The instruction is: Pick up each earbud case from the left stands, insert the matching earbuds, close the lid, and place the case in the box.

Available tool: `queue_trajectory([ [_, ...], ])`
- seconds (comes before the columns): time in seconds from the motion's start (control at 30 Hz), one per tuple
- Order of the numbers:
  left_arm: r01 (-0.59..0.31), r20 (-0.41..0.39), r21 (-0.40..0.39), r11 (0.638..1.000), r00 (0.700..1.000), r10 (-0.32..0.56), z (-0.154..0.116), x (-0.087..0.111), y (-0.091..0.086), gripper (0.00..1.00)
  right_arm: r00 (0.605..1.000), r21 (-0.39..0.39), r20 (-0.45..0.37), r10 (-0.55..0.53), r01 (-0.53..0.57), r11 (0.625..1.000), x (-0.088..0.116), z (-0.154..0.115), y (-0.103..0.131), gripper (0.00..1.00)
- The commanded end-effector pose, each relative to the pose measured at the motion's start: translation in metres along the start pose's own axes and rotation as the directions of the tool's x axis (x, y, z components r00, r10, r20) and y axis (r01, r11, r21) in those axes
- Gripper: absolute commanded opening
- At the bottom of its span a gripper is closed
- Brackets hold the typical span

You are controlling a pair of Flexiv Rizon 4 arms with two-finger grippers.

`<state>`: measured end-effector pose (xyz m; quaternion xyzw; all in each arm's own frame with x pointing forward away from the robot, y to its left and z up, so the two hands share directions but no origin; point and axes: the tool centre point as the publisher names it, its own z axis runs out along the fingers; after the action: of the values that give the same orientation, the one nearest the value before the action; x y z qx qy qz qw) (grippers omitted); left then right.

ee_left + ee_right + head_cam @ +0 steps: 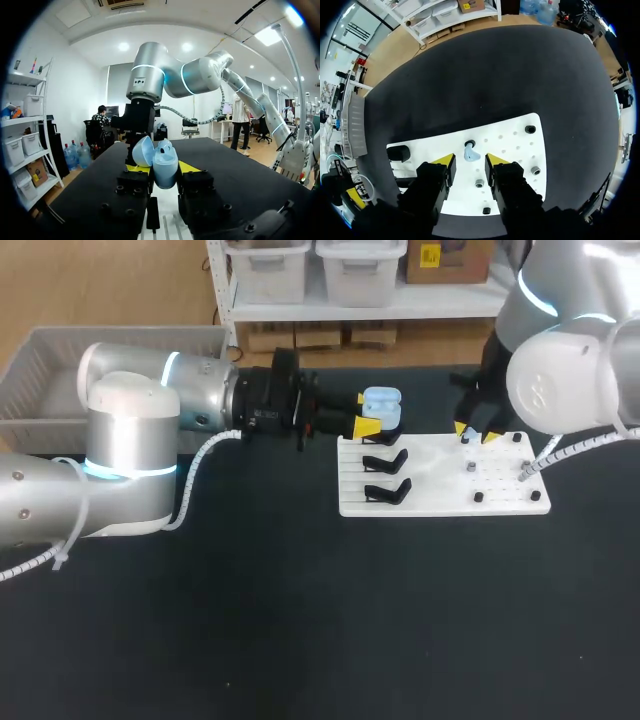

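My left hand (162,168) clamps pale-blue plastic earbud case (164,159), lid open for loading — right hand (470,160), spread apart, over blue earbud (470,155) at white pegboard's (440,490) far edge.

The counter (250,620) is matte black. The board (440,502) on it is white, with black stands (386,490) and dark pegs (479,497). The earbud case (165,162) and the earbud (471,156) are pale blue. The left arm (130,440) and right arm (560,370) are silver-grey with glowing cyan rings. The left claw (157,169) and right claw (470,160) are black with yellow tips. The box (40,370) is pale grey.
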<state>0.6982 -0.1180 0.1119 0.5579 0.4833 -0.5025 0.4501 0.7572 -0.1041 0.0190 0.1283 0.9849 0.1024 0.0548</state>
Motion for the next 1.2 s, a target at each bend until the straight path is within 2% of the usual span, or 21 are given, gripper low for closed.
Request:
queue_trajectory([
  [0.03,-0.003,0.002,-0.006,1.000,1.000,0.003,0.000,0.001,-0.001,0.00,1.000,-0.001,-0.001,0.003,-0.003,1.000,-0.001,0.001,0.000,0.36],
  [0.6,-0.003,0.002,-0.006,1.000,1.000,0.003,0.000,0.001,-0.001,0.00,1.000,0.005,-0.005,0.007,-0.007,1.000,-0.003,0.007,0.002,0.30],
  [0.77,-0.003,0.002,-0.006,1.000,1.000,0.003,0.000,0.001,-0.001,0.00,1.000,0.006,-0.005,0.009,-0.009,1.000,-0.003,0.007,0.002,0.20],
  [0.93,-0.003,0.002,-0.006,1.000,1.000,0.003,0.000,0.001,-0.001,0.00,1.000,0.012,-0.006,0.012,-0.012,1.000,-0.004,0.007,0.002,0.00],
  [1.2,-0.003,0.002,-0.006,1.000,1.000,0.003,0.000,0.001,-0.001,0.00,1.000,0.013,0.005,0.025,-0.025,1.000,-0.002,-0.003,0.001,0.00],
])
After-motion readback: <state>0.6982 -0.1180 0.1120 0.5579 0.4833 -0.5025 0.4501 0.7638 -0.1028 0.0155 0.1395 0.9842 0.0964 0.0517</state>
